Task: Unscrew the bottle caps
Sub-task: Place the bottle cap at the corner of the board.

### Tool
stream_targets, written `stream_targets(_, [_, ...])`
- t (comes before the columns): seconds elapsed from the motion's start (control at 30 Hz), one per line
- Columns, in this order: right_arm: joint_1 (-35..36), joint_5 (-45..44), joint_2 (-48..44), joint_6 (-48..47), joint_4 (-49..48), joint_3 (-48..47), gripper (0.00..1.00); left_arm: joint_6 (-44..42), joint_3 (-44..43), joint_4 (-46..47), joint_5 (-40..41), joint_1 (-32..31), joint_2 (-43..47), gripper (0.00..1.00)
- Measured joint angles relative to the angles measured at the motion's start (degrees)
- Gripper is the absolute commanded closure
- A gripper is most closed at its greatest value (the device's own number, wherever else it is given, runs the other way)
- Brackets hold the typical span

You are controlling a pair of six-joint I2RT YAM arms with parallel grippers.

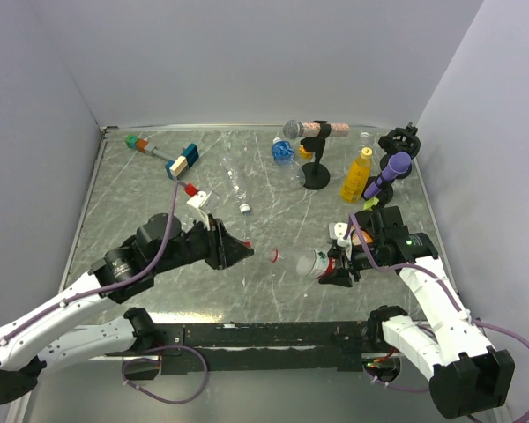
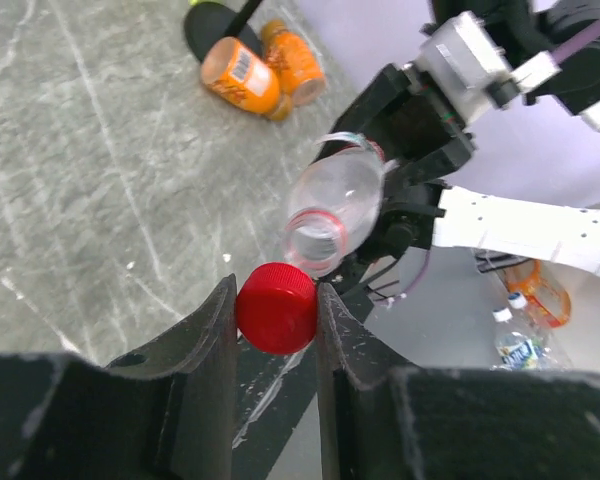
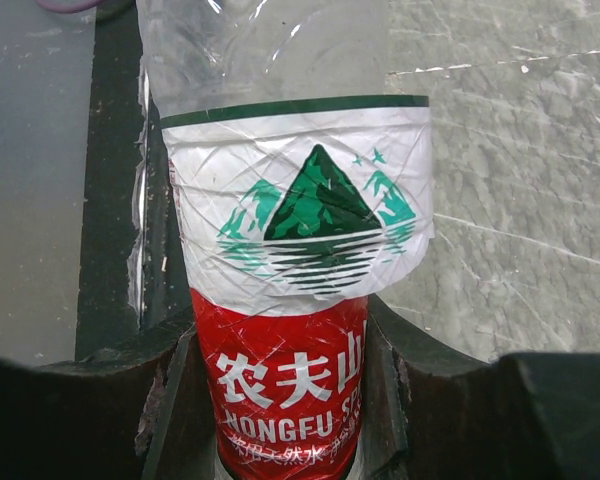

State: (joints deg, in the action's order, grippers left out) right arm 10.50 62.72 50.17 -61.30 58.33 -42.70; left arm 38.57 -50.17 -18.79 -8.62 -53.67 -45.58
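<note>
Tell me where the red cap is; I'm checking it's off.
In the left wrist view the red cap sits pinched in the left gripper, just off the open mouth of the clear bottle held by the right gripper.

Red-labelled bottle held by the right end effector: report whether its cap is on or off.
Off. The bottle has a bare, open mouth, and the red cap sits apart from it, pinched in the left end effector.

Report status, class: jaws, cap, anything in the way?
Right jaws shut on clear bottle, mouth open. Left jaws shut on red cap, off the neck. Nothing between them.
</note>
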Motion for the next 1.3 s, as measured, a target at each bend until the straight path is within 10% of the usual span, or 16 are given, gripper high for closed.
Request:
stream_targets(0.43, [0.0,-0.2,0.1,0.0,0.0,0.0,0.64,3.2,6.7,-6.8,10.7,4.7,-8.4,0.99])
stream_targets(0.77, [0.0,-0.3,0.1,0.0,0.0,0.0,0.64,-1.1,7.0,-8.0,11.2,35.4,-12.7,0.99])
stream_targets(1.0, [0.0,-0.3,-0.3,0.0,0.0,0.0,0.64,-5.5,-4.5,-4.7,9.7,54.9,-32.9,0.98])
stream_targets(1.3, [0.0,-0.3,-1.9,0.0,0.0,0.0,0.64,-8.1,-24.7,-5.2,11.8,59.9,-58.7,0.84])
